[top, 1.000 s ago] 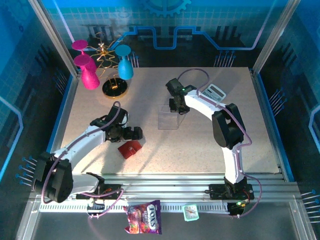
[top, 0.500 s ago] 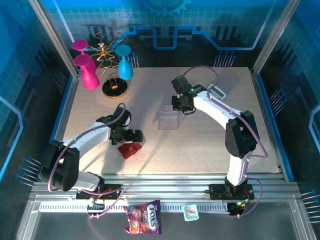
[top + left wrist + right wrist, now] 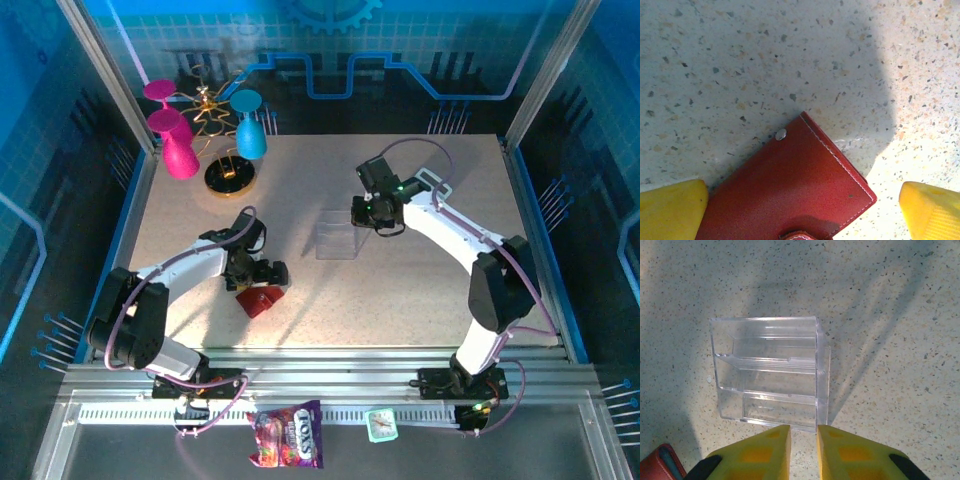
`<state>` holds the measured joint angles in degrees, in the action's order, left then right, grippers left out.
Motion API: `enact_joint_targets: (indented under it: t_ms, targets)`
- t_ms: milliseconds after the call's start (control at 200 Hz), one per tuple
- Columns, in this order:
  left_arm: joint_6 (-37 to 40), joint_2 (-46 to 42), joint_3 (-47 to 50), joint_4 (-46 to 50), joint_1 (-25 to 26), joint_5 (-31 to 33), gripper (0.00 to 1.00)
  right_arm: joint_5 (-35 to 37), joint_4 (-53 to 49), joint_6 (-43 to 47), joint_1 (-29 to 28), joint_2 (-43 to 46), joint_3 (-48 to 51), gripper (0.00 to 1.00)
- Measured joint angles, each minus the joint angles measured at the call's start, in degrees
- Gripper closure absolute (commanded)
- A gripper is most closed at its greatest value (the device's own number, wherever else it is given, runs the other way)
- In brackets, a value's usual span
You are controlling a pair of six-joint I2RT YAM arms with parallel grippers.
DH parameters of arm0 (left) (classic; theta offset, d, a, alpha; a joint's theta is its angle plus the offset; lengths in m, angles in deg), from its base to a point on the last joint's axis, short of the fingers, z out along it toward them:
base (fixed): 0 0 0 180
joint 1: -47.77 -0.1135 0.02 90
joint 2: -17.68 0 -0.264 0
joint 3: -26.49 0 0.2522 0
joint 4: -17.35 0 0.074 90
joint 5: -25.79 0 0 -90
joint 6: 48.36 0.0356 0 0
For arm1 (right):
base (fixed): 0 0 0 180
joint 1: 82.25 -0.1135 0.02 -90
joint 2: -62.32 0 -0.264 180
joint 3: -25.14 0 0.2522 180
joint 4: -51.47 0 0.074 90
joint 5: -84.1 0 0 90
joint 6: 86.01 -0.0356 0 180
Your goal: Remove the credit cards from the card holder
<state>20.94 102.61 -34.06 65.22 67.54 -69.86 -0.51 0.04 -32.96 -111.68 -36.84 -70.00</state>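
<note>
Left end effector [image 3: 802,210] straddles the closed red card holder [image 3: 790,192] on the table [image 3: 400,290], fingers spread wide. Right end effector [image 3: 803,452], nearly clenched and empty, hovers beside the clear box [image 3: 770,372]. Closing off-centre could shove the card holder aside.

- Both arms have white link shells joined by black joint housings, with black bases.
- A thin purplish-grey cable loops along each arm.
- The left pincer [image 3: 802,210] and the right pincer [image 3: 803,452] carry yellow fingers; the right one's show black patches.
</note>
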Motion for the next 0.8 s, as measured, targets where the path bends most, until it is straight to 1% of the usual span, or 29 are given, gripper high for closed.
enact_joint_targets:
  t_ms: [260,350,490,655,795]
  targets:
    - [-0.4,0.2,0.0,1.7,3.3,-1.5,0.01,-0.7,0.9,-0.2,0.0,0.7,0.9,0.77]
    - [-0.9,0.2,0.0,2.7,4.9,-1.6,0.05,-1.0,0.9,-0.2,0.0,0.9,1.4,0.76]
    - [-3.0,0.2,0.0,4.0,8.2,-1.4,0.07,-1.2,0.9,-0.2,0.0,1.0,1.6,0.76]
    - [-4.9,2.5,-2.1,6.2,12.7,0.8,0.06,-1.2,0.9,-0.2,0.0,1.0,1.6,0.76]
    - [-6.9,6.1,-4.0,6.9,13.8,3.0,0.07,-1.2,0.9,-0.2,0.0,1.0,1.6,0.76]
